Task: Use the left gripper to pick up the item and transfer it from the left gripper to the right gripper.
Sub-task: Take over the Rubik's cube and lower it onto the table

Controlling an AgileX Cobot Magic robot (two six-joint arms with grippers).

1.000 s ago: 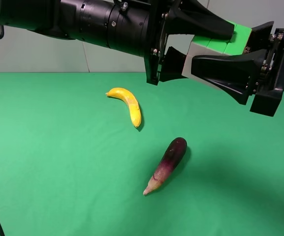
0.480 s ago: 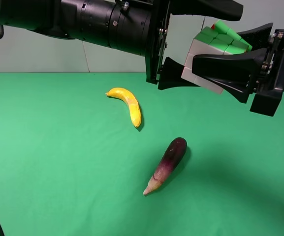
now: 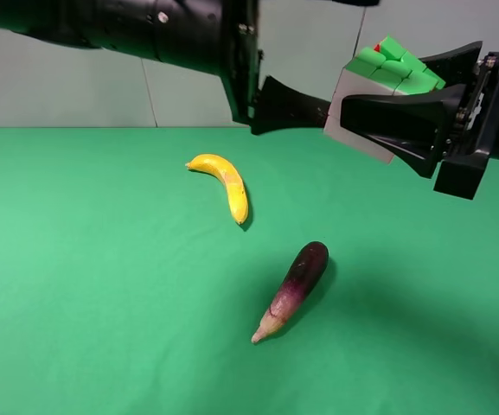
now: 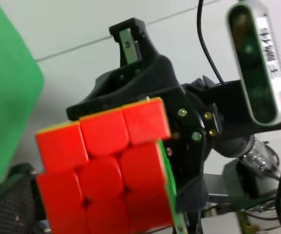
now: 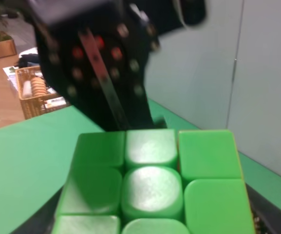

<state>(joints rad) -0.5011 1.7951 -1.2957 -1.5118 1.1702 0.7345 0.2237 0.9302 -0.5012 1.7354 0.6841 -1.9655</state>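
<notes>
The puzzle cube (image 3: 386, 71) is high above the bench (image 3: 76, 285), clamped in the right end effector (image 3: 387, 86), whose two fingers press on opposite faces; the left end effector (image 3: 348, 55) is spread wide, one finger just beside the cube's white side and the other barely showing at the top edge of the high view, and neither seems to touch it

The nearest hazard, as I judge it, is that lower left finger; if the left arm lifts or swings toward the right, it could knock the cube and twist it in the grip; the cube also juts out past the right fingertips, so only part of each face is held; an off-centre squeeze might turn a layer and let it slip; a drop would land on the bench near the aubergine (image 3: 294, 287) and could roll

The safest way out for the left arm looks to be straight back toward its own side, where the air is open; the banana (image 3: 223, 183) and the aubergine lie far below both arms and well apart; the bench's far edge meets the wall (image 3: 188, 99) close behind the arms; its right edge is out of view
</notes>
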